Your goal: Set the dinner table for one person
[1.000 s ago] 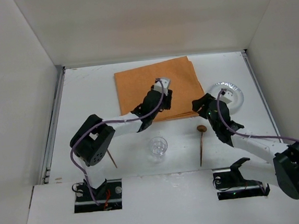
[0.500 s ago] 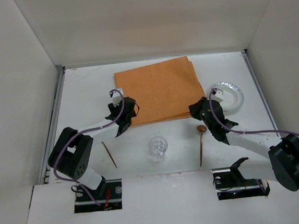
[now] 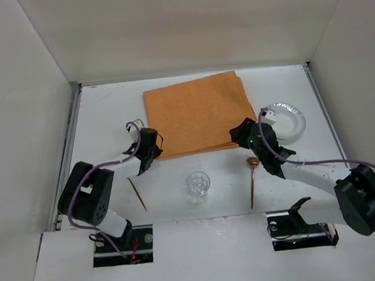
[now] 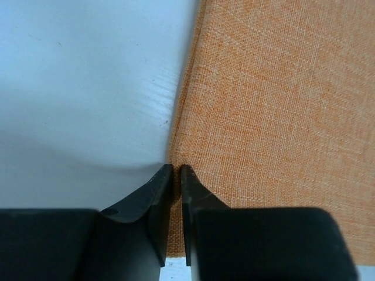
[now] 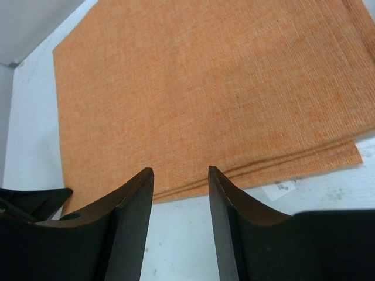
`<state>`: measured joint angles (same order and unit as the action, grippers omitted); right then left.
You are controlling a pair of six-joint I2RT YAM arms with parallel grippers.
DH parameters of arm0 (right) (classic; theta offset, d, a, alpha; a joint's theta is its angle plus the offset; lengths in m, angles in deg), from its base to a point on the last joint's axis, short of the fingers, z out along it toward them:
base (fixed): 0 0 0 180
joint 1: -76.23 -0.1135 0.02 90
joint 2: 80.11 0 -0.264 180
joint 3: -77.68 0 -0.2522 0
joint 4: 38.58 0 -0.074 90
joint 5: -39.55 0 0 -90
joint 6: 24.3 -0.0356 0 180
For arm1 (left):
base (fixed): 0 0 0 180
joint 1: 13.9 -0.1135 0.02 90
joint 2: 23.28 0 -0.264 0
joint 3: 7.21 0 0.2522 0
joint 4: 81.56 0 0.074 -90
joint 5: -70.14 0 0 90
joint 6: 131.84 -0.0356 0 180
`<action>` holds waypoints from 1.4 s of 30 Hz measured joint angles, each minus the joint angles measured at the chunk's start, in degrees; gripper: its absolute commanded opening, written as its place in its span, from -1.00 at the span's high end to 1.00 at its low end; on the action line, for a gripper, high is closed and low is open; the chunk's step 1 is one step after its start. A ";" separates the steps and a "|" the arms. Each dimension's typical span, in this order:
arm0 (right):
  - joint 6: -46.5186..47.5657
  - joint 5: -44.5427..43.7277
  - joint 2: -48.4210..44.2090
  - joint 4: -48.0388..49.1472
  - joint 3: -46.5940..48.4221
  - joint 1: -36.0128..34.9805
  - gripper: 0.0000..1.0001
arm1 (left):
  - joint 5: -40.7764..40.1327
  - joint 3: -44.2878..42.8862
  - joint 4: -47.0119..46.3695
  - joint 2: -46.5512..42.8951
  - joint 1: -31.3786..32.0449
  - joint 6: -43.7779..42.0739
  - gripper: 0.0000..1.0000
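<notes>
- Both arms close on the orange mat (image 3: 198, 113), which lies at the far middle of the white worktop (image 3: 106, 115). That worktop spreads beneath everything, between its side rails. The step in hand looks like drawing the mat into position.
- Your left gripper (image 4: 176, 170) sits at the mat's near-left corner with its jaws drawn to a slit. You cannot tell whether any cloth is pinched.
- Your right gripper (image 5: 180, 171) hovers over the mat's near-right edge, jaws parted and empty.
- The plate (image 3: 297, 112), glass (image 3: 197, 184), spoon (image 3: 253, 174) and a thin wooden stick (image 3: 138, 194) wait off the mat.
- The next move likely calls for the right jaws to drop and close on the edge. Both corners should then be pulled evenly, keeping clear of the glass.
</notes>
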<state>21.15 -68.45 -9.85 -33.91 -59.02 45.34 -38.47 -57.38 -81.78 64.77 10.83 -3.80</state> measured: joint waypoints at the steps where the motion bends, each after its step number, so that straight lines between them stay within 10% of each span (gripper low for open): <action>1: 0.07 0.02 0.42 0.00 0.68 0.00 0.04 | 0.48 0.52 -0.74 -0.20 -0.59 0.48 0.88; 15: 0.81 1.64 19.41 -3.28 23.67 5.55 0.78 | -4.83 8.52 -4.59 -7.17 -5.44 3.02 0.89; 29: -0.98 17.73 61.07 -25.18 73.31 16.41 0.74 | -5.14 11.45 -6.38 -11.34 -6.05 4.98 0.85; 42: -10.73 22.75 65.66 -34.88 77.66 19.69 0.60 | -4.11 13.55 -7.19 -13.55 -10.12 7.23 0.83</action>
<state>10.42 -45.69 55.81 -68.79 18.64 65.03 -42.58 -43.83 -88.97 51.22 0.71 3.43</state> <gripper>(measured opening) 0.154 0.081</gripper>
